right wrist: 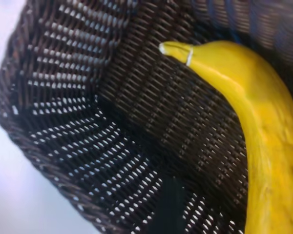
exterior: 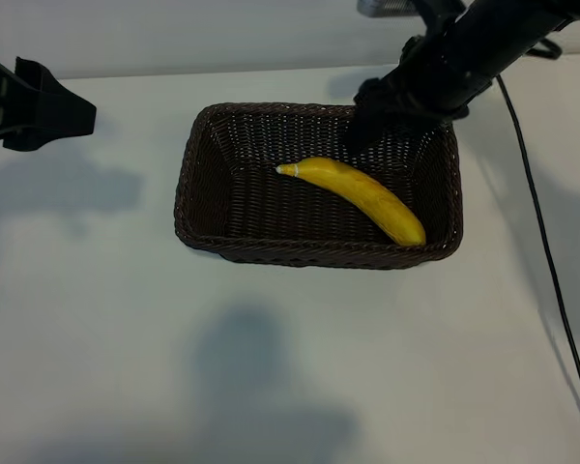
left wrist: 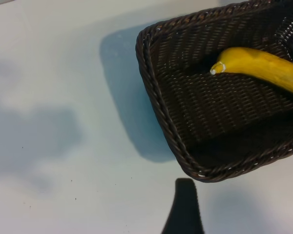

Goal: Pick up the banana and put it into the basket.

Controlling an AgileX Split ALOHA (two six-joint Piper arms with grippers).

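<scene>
Exterior view shows the banana (exterior: 360,196) lying free inside the basket (exterior: 195,164), toward its right half. Above the far rim, the right gripper (exterior: 365,121) seems parted and empty. Left gripper (exterior: 41,106) waits open, well apart.

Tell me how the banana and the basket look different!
The banana is bright yellow and smooth; the basket is dark brown and woven. The banana is a long curved shape; the basket is a rectangle with rounded corners. The banana is the smaller one and lies inside the basket, which sits on the white table. What they share: neither is held by a gripper.
</scene>
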